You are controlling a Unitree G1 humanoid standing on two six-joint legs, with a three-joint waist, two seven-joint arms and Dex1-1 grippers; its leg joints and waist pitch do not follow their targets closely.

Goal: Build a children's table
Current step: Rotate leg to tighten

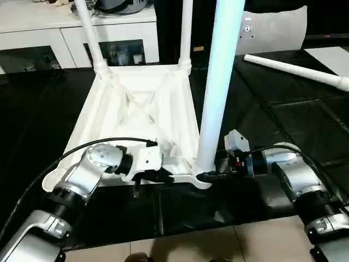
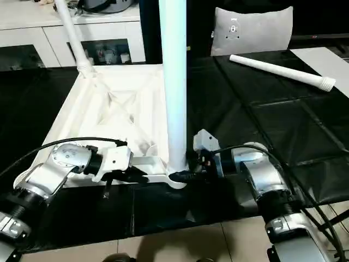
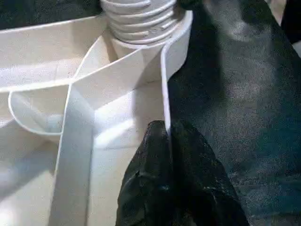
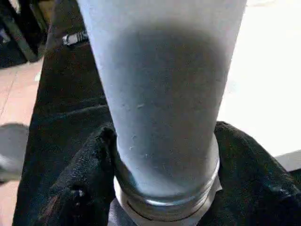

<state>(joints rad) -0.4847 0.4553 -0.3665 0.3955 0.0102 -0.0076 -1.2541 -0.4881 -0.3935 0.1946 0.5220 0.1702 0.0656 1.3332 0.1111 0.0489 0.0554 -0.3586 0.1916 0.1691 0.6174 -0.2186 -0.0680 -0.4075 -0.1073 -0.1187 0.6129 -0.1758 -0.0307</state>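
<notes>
Right wrist view: the right gripper (image 4: 164,188) is straddling the base of the upright leg (image 1: 218,93), its fingers (image 4: 80,188) touching either side just above the near corner socket (image 1: 200,177). The left gripper (image 3: 168,141) is pinching the tabletop's rim (image 3: 165,80), nearby.

We count one tabletop (image 1: 136,109), lying upside down on one black mat (image 1: 283,125). Three legs stand upright in its corner sockets: two at the far corners (image 1: 90,35) (image 1: 186,33) and one at the near corner (image 1: 218,82). A fourth leg (image 1: 297,70) lies loose on the mat, which makes four legs in all. We see one socket still open (image 1: 54,177), at the near corner on our left. There are two grippers, the left gripper (image 1: 158,176) and the right gripper (image 1: 210,176), on two silver arms. Behind the mat stand one white cabinet (image 1: 71,33) and one grey cushion (image 2: 251,30).
</notes>
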